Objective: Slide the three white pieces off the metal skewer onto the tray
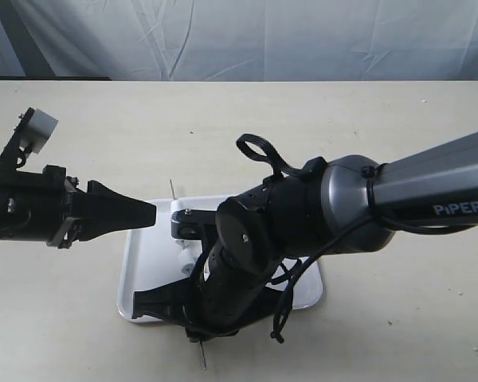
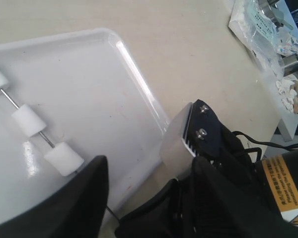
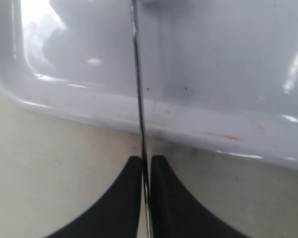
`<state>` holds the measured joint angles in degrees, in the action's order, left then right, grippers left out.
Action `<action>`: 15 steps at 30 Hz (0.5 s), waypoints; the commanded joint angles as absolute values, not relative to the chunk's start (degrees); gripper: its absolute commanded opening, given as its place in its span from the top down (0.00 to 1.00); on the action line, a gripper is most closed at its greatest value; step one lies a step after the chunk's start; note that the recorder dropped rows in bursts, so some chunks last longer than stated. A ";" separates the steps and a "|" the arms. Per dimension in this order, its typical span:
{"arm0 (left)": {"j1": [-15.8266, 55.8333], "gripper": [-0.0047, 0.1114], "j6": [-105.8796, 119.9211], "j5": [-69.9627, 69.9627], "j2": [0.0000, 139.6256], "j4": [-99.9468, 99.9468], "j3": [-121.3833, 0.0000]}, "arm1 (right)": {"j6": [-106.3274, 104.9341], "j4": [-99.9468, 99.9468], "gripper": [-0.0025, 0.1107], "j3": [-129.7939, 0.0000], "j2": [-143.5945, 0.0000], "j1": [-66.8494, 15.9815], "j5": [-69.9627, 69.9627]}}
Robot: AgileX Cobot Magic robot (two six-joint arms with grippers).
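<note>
The white tray (image 1: 139, 278) lies on the beige table. The metal skewer (image 2: 45, 139) slants over it, and the three white pieces (image 2: 29, 120) are threaded on it, spaced apart. My right gripper (image 3: 145, 168) is shut on the skewer (image 3: 137, 74) just outside the tray's rim (image 3: 188, 124). In the exterior view the right gripper (image 1: 193, 333) sits at the tray's near edge, with the skewer's end (image 1: 201, 356) sticking out below. My left gripper (image 2: 149, 163) is open beside the nearest piece (image 2: 63, 158), touching nothing. From outside, the left gripper (image 1: 147, 213) hovers over the tray's far left part.
The right arm (image 1: 342, 199) reaches across the tray and hides most of it and the pieces. Crumpled plastic bags and metal items (image 2: 268, 29) lie on a neighbouring surface. Bare table (image 1: 64, 334) surrounds the tray. A white cloth (image 1: 239, 36) hangs behind.
</note>
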<state>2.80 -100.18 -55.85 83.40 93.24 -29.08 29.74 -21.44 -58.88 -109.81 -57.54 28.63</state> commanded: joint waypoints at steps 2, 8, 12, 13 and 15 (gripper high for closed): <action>3.04 0.53 -99.86 -56.15 83.54 92.53 -29.46 | 29.68 -20.88 0.92 -59.18 -109.90 -57.72 28.18; 3.04 0.53 -99.86 -56.15 83.54 92.53 -29.46 | 29.54 -20.89 0.98 -59.18 -109.90 -57.72 28.66; 3.04 0.53 -99.86 -56.15 83.54 92.53 -29.46 | 28.53 -20.73 0.98 -59.18 -109.90 -57.72 28.42; 3.04 0.53 -99.86 -56.15 83.54 92.53 -29.46 | 28.33 -20.74 0.98 -59.18 -109.90 -57.72 28.29; 3.04 0.53 -99.86 -56.15 83.54 92.53 -29.46 | 27.62 -20.74 0.98 -59.18 -109.90 -57.72 28.18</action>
<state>2.80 -100.18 -55.85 83.40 93.24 -29.08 28.95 -21.44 -58.88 -109.81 -57.54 28.63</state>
